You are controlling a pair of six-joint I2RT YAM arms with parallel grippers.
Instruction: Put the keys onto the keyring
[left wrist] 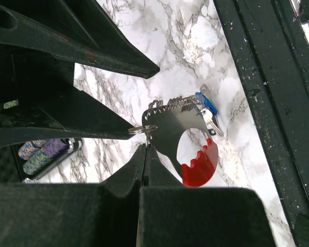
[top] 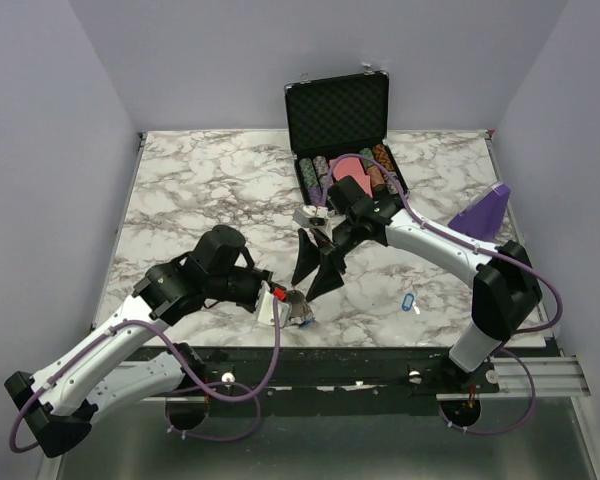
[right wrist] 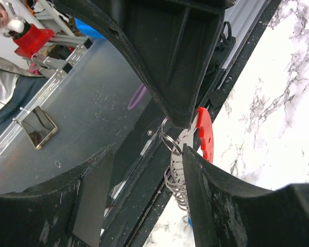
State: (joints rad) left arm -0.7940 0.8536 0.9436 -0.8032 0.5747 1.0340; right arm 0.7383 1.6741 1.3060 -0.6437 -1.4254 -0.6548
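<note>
The keyring, a silver plate with a red toothed end, hangs well above the table near its front edge. My left gripper is shut on one of its small wire rings. A row of small wire rings lines the keyring, and a key with a blue tag hangs at its far end. My right gripper is open, its right finger against the rings. From above, the right gripper meets the left gripper at the keyring. A loose key with a light blue tag lies on the marble.
An open black case with poker chips stands at the back centre. A purple object sits at the right edge. The table's black front rail runs below the keyring.
</note>
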